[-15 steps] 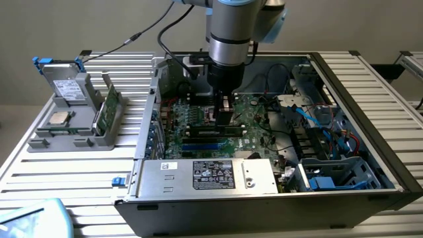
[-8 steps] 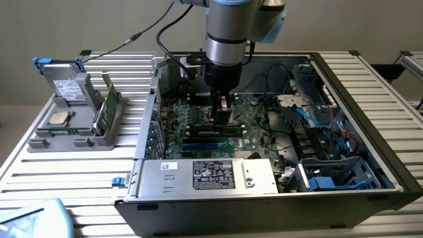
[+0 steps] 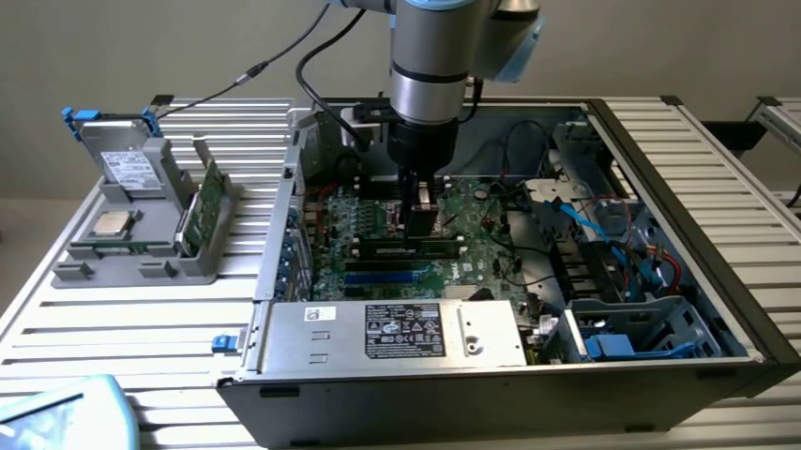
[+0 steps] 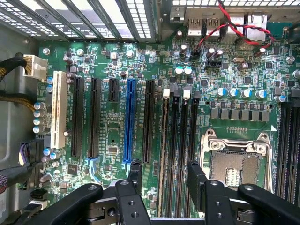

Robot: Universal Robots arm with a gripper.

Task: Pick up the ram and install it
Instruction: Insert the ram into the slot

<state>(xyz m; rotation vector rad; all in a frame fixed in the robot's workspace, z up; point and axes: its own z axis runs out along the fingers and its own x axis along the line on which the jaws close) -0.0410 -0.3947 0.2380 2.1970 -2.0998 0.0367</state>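
The ram (image 3: 407, 249) is a long dark stick standing on edge in a black memory slot of the green motherboard (image 3: 375, 220), inside the open computer case. In the wrist view the ram (image 4: 164, 140) appears edge-on as a thin strip in one of the black memory slots (image 4: 180, 145). My gripper (image 3: 421, 217) hangs just above the stick. Its black fingers (image 4: 136, 171) stand open on either side of the slot row, with nothing gripped between them (image 4: 165, 165).
A grey holder (image 3: 126, 258) at the exterior view's left carries a silver processor chip (image 3: 113, 223) and a taller green card (image 3: 206, 208). The power supply (image 3: 394, 333), blue cables (image 3: 601, 225) and case walls (image 3: 701, 202) surround the motherboard. The processor socket (image 4: 234, 164) lies beside the slots.
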